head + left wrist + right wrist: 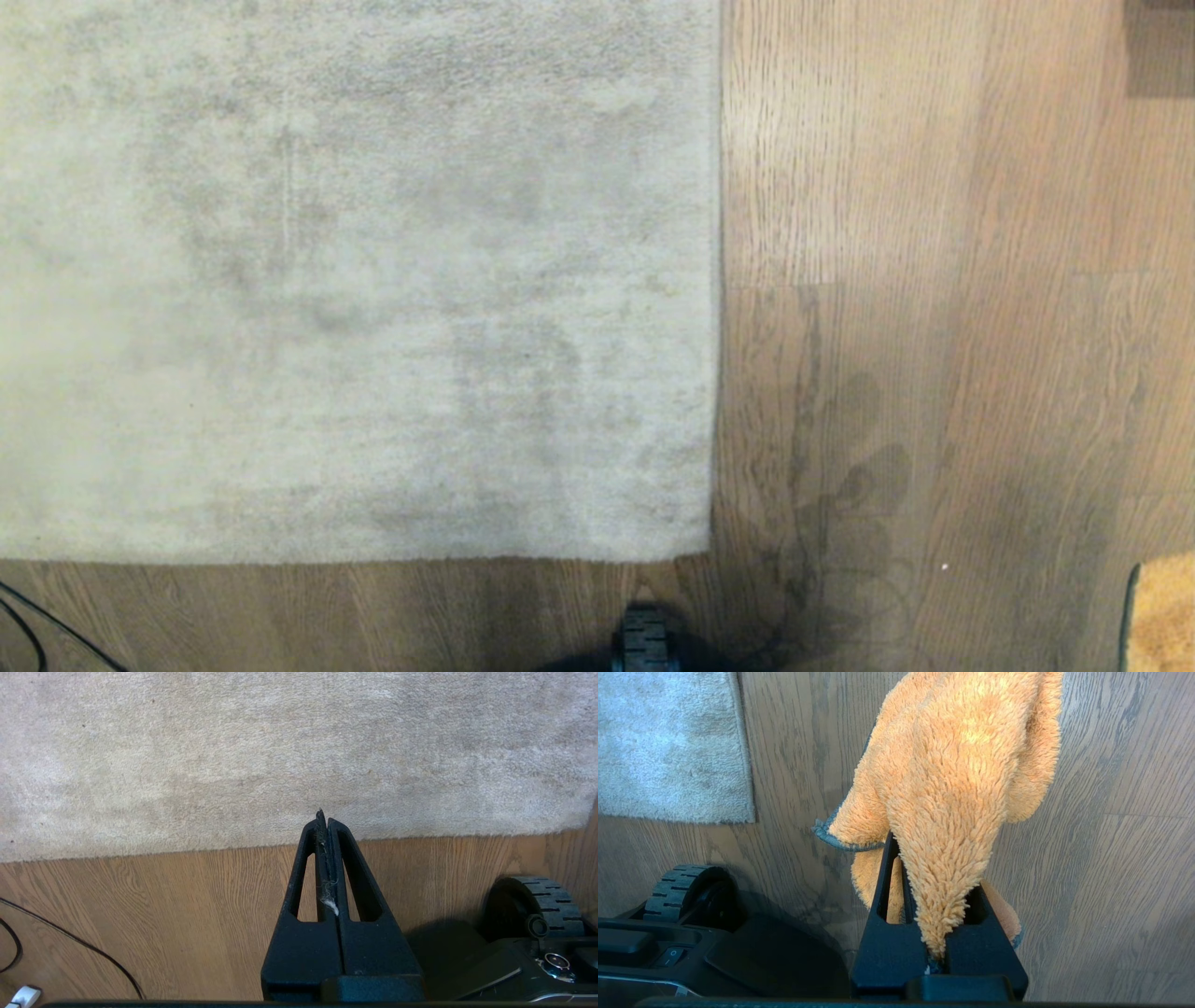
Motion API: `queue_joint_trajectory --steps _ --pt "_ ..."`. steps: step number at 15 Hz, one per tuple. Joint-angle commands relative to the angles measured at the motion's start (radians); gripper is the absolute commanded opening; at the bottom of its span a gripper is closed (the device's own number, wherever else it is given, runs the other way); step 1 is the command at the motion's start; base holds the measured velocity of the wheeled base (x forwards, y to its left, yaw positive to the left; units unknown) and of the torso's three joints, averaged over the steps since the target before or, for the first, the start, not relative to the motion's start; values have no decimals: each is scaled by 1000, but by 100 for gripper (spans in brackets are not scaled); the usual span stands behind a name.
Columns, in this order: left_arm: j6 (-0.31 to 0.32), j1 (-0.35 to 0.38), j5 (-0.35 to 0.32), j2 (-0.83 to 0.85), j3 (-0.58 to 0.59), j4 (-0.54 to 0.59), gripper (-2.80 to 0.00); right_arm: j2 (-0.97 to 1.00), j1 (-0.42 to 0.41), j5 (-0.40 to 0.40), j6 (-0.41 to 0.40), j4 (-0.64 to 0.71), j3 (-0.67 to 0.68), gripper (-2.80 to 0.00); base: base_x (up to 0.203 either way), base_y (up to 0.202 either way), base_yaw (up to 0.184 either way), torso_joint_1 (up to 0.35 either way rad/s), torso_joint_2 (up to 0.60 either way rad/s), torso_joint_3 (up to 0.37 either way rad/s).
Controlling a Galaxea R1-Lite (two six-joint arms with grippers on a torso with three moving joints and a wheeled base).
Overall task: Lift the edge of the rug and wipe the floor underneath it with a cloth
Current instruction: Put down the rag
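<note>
Wood floor (934, 280): one rug (355, 280), one cloth (952, 788).

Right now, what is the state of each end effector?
Left end effector: closed, holding nothing.
Right end effector: closed on the cloth.

The rug (355, 280) is pale grey-beige, mottled with darker cloudy patches. The floor (934, 280) is light brown wood grain with darker streaks, plank seams and a dark smudgy stain near the rug corner. The cloth (952, 788) is fuzzy orange-tan with a narrow grey-blue hem. Both the left pincer (325, 816) and the right pincer (934, 933) are matt black; the left one carries a wisp of white lint. A wheel (542, 900) is black with ribbed tread. A thin cable (70, 942) is black.
</note>
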Motion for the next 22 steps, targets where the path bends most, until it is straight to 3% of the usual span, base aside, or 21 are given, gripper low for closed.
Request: queue_joint_trajectory --steps 1,7,22 --pt "0 0 -1 0 0 0 -280 1 0 1 -2 0 -1 -280 0 0 0 0 0 0" --pt "0 0 -1 0 0 0 -280 1 0 2 -2 0 1 -280 1 -16 2 0 1 -1" --pt "0 0 0 0 0 0 -280 1 0 1 -2 0 -1 -280 0 -189 2 1 2 2"
